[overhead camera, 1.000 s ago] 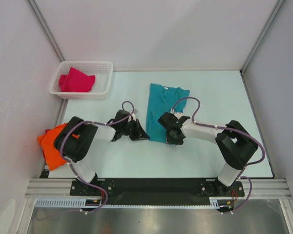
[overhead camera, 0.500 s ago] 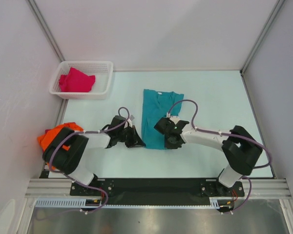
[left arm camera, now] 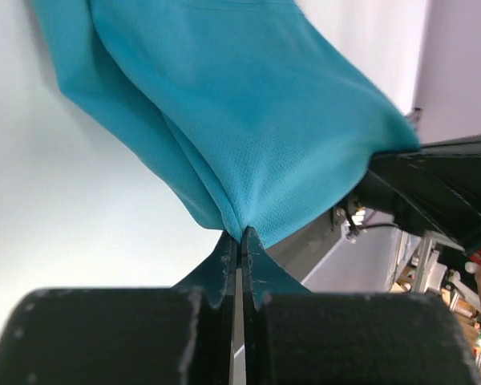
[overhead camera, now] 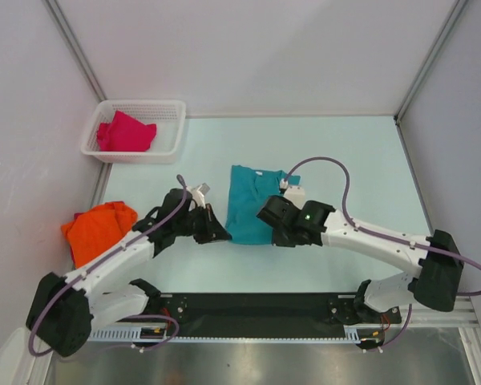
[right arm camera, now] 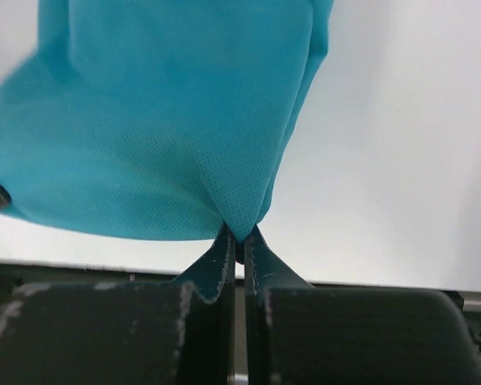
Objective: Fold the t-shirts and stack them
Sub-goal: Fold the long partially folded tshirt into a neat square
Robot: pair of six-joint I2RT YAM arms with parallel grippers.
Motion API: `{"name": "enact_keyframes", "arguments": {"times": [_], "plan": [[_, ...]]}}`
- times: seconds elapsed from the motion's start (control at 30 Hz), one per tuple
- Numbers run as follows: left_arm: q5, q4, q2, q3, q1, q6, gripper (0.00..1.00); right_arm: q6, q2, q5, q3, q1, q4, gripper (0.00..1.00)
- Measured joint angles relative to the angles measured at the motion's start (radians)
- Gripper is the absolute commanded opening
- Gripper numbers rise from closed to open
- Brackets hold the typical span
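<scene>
The teal-blue t-shirt lies mid-table, its near edge lifted off the surface. My left gripper is shut on its near left corner and my right gripper is shut on its near right corner. In the left wrist view the teal cloth fans out from the pinched tips of the left gripper. The right wrist view shows the same cloth hanging from the right gripper. An orange t-shirt lies crumpled at the table's left edge. A magenta-red t-shirt sits in the basket.
The white lattice basket stands at the far left corner of the table. Grey walls and frame posts close in the far side and both flanks. The arms' black base rail runs along the near edge.
Both grippers closed on the teal shirt's near corners and lifted them. Both arms have spread wider, and the shirt looks shorter from above.
</scene>
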Motion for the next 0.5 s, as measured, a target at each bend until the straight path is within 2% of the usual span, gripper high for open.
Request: {"name": "enact_keyframes", "arguments": {"times": [0.23, 0.4, 0.5], "plan": [[-0.047, -0.013, 0.305, 0.166, 0.001, 0.031, 0.00, -0.126, 0.193, 0.012, 0.081, -0.155, 0.062, 0.00], [-0.063, -0.025, 0.520, 0.389, 0.031, 0.069, 0.00, -0.220, 0.290, 0.014, 0.166, -0.261, 0.090, 0.00], [-0.072, -0.042, 0.591, 0.492, 0.056, 0.087, 0.00, -0.264, 0.316, 0.019, 0.222, -0.306, 0.102, 0.00]]}}
